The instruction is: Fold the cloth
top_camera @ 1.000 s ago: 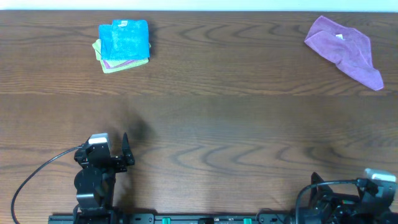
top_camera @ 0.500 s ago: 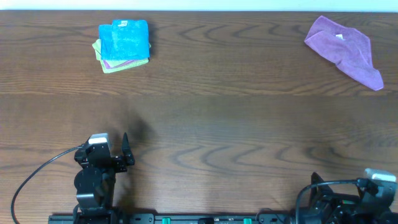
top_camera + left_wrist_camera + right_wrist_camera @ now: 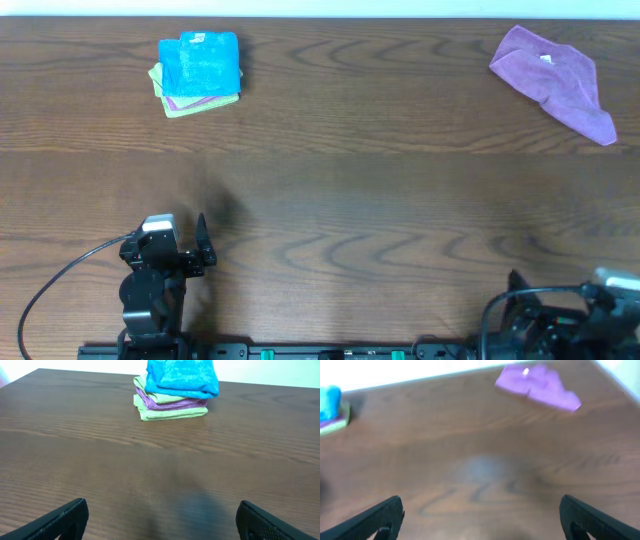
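Note:
The sky-blue cloth point(image 3: 200, 62) lies folded on top of a small stack at the far left of the table, its white tag at the far edge. It also shows in the left wrist view point(image 3: 182, 377) and at the left edge of the right wrist view point(image 3: 329, 402). My left gripper point(image 3: 185, 240) rests at the near left edge, open and empty, its fingers point(image 3: 160, 520) wide apart over bare wood. My right gripper point(image 3: 545, 305) is at the near right corner, open and empty point(image 3: 482, 515). Both are far from the cloth.
Under the blue cloth lie a folded purple cloth point(image 3: 170, 404) and a lime-green cloth point(image 3: 172, 413). A crumpled purple cloth point(image 3: 555, 80) lies at the far right, also in the blurred right wrist view point(image 3: 537, 385). The wooden table point(image 3: 350, 200) spans the view.
The right arm has shifted slightly to the right at the near edge. The left arm and the cloths have not moved.

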`<action>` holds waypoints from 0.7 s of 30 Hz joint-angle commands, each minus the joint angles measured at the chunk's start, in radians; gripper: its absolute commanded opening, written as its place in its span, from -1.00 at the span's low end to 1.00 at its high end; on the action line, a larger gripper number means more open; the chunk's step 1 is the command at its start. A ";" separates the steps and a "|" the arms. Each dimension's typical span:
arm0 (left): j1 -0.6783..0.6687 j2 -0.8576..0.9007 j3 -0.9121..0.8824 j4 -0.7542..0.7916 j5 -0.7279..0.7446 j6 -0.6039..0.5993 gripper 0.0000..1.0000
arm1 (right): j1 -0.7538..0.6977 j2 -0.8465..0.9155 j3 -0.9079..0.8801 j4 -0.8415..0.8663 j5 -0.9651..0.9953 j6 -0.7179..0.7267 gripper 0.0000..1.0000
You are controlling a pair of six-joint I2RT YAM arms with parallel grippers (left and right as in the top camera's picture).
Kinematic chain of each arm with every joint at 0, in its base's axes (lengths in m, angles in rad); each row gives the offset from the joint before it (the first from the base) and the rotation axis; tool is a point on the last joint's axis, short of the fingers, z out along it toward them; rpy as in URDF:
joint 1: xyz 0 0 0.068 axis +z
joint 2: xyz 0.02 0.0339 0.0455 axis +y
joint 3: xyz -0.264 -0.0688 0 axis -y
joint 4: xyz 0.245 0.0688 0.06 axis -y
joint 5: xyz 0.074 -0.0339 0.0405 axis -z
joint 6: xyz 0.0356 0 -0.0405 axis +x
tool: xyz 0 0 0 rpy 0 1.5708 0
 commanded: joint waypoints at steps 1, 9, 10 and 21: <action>-0.004 -0.012 -0.026 -0.002 -0.018 -0.003 0.91 | -0.012 -0.045 -0.030 0.122 0.065 -0.068 0.99; -0.004 -0.012 -0.026 -0.002 -0.018 -0.003 0.91 | -0.026 -0.332 -0.400 0.389 0.047 -0.067 0.99; -0.004 -0.012 -0.026 -0.002 -0.018 -0.003 0.91 | -0.026 -0.348 -0.438 0.407 0.046 -0.067 0.99; -0.004 -0.012 -0.026 -0.002 -0.018 -0.003 0.91 | -0.026 -0.347 -0.830 0.695 0.047 -0.067 0.98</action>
